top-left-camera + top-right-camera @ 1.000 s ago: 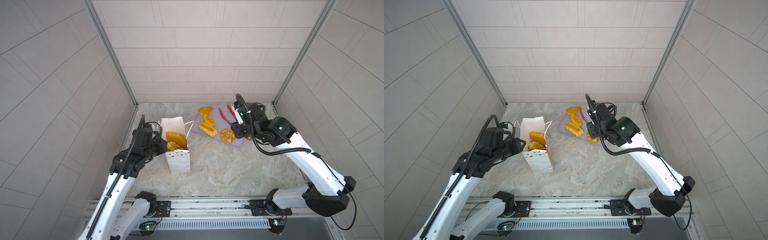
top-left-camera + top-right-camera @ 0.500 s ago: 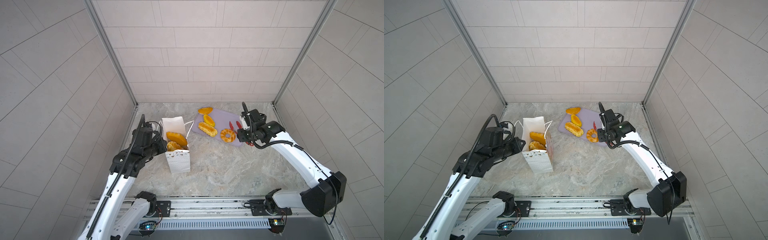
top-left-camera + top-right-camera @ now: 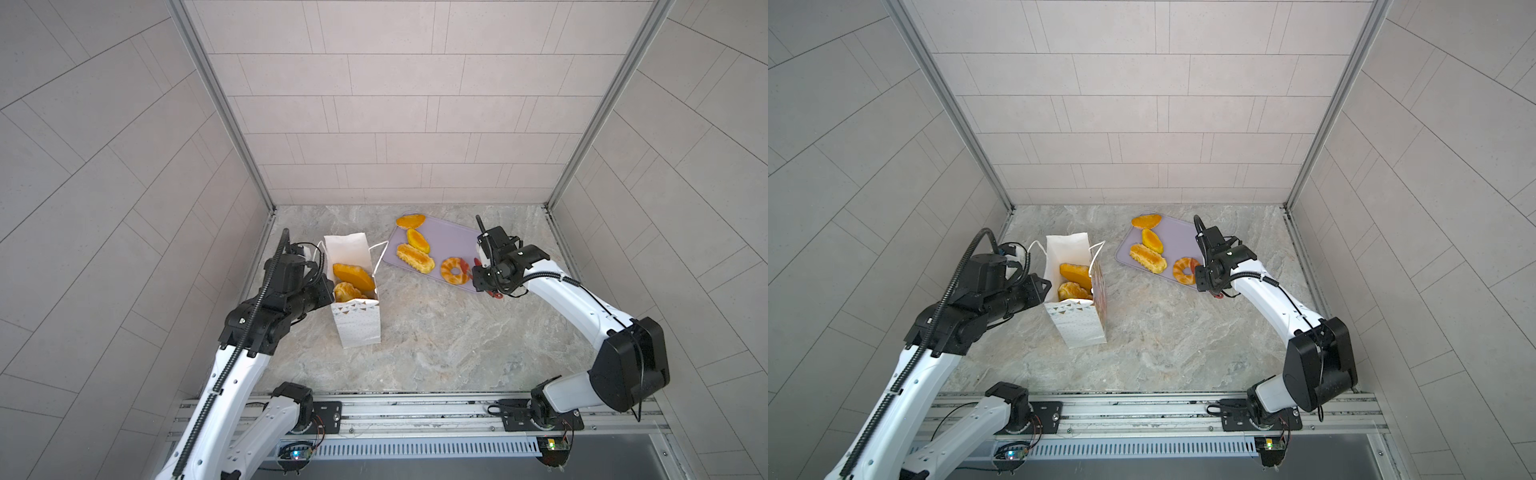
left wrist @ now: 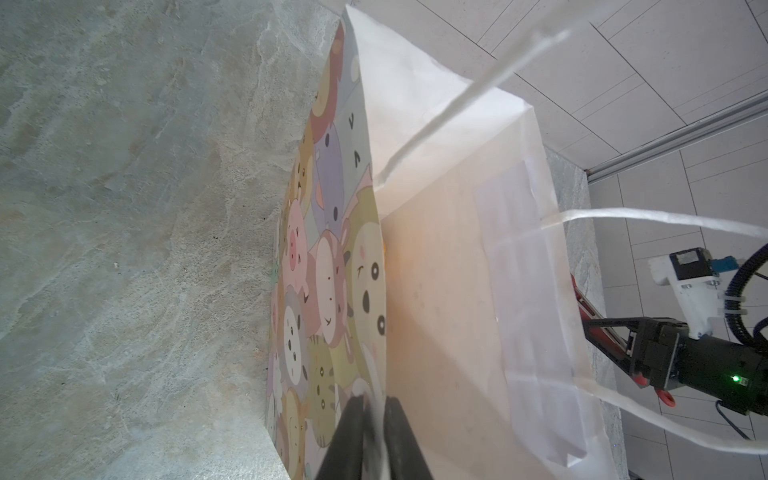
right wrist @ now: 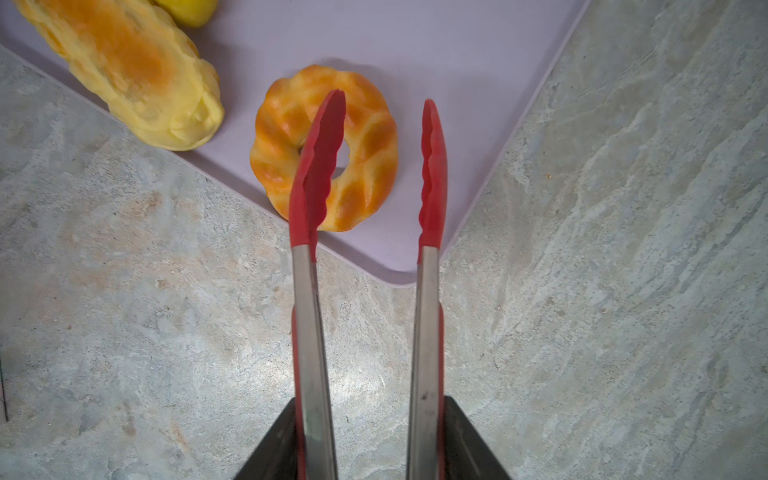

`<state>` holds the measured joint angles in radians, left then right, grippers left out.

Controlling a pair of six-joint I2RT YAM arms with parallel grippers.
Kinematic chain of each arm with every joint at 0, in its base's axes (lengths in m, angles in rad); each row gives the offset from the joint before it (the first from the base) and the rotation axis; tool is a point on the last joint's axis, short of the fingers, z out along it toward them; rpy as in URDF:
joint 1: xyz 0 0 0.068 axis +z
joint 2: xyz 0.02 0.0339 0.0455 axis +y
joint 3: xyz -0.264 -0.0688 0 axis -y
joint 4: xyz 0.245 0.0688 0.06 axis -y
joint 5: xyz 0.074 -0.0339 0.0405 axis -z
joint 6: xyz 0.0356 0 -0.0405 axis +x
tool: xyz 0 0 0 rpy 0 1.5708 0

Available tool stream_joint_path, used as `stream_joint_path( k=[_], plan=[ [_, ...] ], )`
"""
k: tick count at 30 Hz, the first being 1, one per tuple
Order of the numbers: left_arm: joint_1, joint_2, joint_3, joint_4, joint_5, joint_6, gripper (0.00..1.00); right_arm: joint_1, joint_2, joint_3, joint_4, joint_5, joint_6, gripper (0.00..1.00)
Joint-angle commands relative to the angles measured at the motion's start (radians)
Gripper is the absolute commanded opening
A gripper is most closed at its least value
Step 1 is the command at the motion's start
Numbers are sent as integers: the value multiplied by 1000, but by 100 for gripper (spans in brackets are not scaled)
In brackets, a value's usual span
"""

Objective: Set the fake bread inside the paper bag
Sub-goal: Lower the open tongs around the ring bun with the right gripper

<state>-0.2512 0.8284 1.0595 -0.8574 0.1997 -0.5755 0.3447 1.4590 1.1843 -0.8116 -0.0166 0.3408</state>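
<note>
We see the worktop (image 3: pixel 436 332) carrying the paper bag (image 3: pixel 359 324) upright near its left edge, rim pinched in our left gripper (image 4: pixel 374 405), two bread pieces (image 3: pixel 353 276) inside, four more on the tray (image 3: pixel 453 237) by the back edge, and our right gripper (image 5: pixel 370 449) clasping tongs (image 5: pixel 309 332) spread over the ring (image 5: pixel 374 137).

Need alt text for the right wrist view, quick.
Red-tipped tongs held in the right hand are open over the ring-shaped fake bread at a corner of the lilac tray: one tip crosses the hole, the other is beside the ring. A long yellow roll lies nearby.
</note>
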Motion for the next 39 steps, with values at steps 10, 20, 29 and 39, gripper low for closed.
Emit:
stream_joint_path(
  k=[10, 20, 29, 39],
  plan=[
    [-2, -16, -16, 16, 1, 5, 14, -18, 85, 42, 10, 7, 12, 50],
    [-2, -21, -18, 14, -8, 3, 14, -18, 99, 68, 9, -14, 17, 48],
    [-2, -22, -19, 13, -8, 2, 14, -18, 113, 55, 20, -22, 18, 45],
    [-2, -23, -17, 14, -9, 2, 14, -19, 60, 57, 4, 16, 22, 36]
  ],
)
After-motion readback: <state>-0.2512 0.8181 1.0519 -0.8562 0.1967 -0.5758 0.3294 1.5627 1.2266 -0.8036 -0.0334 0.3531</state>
